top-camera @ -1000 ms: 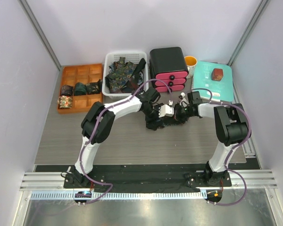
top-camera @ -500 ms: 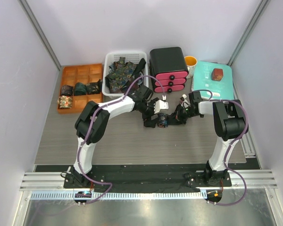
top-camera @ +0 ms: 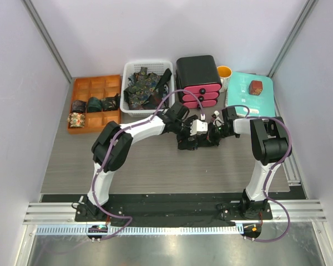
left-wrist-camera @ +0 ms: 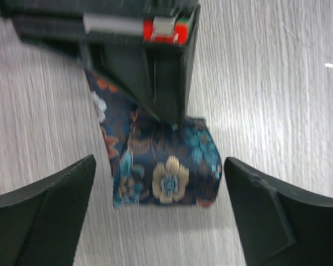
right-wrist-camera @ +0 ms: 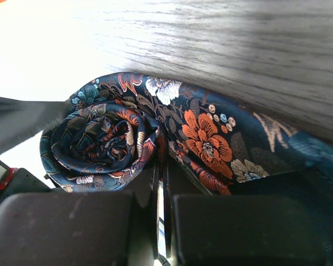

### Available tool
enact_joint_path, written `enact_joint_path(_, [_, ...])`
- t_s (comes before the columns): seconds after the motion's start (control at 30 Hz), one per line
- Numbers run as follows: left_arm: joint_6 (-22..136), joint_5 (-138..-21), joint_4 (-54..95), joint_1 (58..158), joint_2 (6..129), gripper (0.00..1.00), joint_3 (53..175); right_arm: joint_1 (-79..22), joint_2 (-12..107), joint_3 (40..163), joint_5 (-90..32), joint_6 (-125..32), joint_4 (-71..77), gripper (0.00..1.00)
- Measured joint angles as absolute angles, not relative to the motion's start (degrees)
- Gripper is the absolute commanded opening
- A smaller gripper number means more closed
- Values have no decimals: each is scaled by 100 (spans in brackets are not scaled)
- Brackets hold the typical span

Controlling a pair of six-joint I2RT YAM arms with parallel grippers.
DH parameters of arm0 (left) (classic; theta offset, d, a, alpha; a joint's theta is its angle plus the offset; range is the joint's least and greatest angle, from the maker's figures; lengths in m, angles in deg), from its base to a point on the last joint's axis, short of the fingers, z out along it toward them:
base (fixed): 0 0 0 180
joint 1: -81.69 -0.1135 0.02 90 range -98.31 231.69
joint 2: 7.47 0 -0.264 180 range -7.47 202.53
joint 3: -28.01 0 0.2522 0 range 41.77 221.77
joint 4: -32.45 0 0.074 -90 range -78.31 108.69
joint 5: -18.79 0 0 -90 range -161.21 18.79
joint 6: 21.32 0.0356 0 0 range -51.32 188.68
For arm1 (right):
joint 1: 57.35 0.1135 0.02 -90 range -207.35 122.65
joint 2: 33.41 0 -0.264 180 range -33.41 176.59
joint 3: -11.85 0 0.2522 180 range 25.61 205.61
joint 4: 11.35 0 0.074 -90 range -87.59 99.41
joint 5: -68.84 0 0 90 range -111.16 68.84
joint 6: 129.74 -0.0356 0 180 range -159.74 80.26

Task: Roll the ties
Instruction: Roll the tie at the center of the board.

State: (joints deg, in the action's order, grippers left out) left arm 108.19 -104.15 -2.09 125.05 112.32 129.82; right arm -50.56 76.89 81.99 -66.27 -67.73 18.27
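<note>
A dark blue tie with orange, teal and cream flowers lies on the wooden table, partly wound into a roll (right-wrist-camera: 102, 141) with its tail (right-wrist-camera: 222, 138) running off to the right. My right gripper (right-wrist-camera: 162, 221) is shut on the tie, pinching the fabric just beside the roll. In the left wrist view the same rolled tie (left-wrist-camera: 169, 172) lies between my left gripper's (left-wrist-camera: 160, 166) wide-open fingers (left-wrist-camera: 44, 216), neither touching it. The right gripper's black fingers (left-wrist-camera: 158, 72) come down onto the roll from above. From overhead the two grippers meet at mid table, left (top-camera: 190, 134) and right (top-camera: 210, 136).
At the back left, an orange compartment tray (top-camera: 94, 83) holds several rolled ties (top-camera: 94, 103). A white basket (top-camera: 147, 66) holds loose ties. To the right stand a black and pink drawer unit (top-camera: 198, 80), a yellow cup (top-camera: 225, 72) and a teal board (top-camera: 263, 102) bearing a red-brown box (top-camera: 256, 87).
My left gripper has opened wider, drawn back a little to the left, then returned towards the roll. The right gripper has stayed shut on the tie.
</note>
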Motion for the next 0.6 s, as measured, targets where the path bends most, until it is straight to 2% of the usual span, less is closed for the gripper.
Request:
enact_joint_path(0.03, [10845,-10381,-165,12557,11260,81,13006,-5056,7689,8199,-6629,-6766,1827,1])
enact_joint_path(0.1, [10895,-10311,-117,12620,11326,70,13054,-5054,7689,8199,-6631,-6766,1827,1])
enact_joint_path(0.13, [10946,-10254,-102,12647,11367,59,13078,-5054,7689,8199,-6631,-6766,1827,1])
enact_joint_path(0.2, [11022,-10179,-167,12682,11485,50,13170,-5054,7689,8199,-6631,-6766,1827,1])
enact_joint_path(0.23, [11035,-10153,-211,12697,11531,41,13201,-5056,7689,8199,-6633,-6764,1822,1])
enact_joint_path(0.27, [11081,-10120,-272,12710,11571,38,13236,-5056,7689,8199,-6635,-6764,1822,2])
enact_joint_path(0.33, [11134,-10109,-362,12710,11586,26,13253,-5056,7686,8199,-6640,-6749,1822,6])
enact_joint_path(0.37, [11138,-10114,-384,12708,11586,23,13253,-5056,7684,8199,-6651,-6727,1822,13])
enact_joint_path(0.47, [11195,-10151,-430,12699,11586,18,13249,-5056,7625,8199,-6651,-6644,1855,23])
enact_joint_path(0.6, [11326,-10300,-434,12627,11564,16,13190,-5084,7431,8201,-6559,-6543,2056,26])
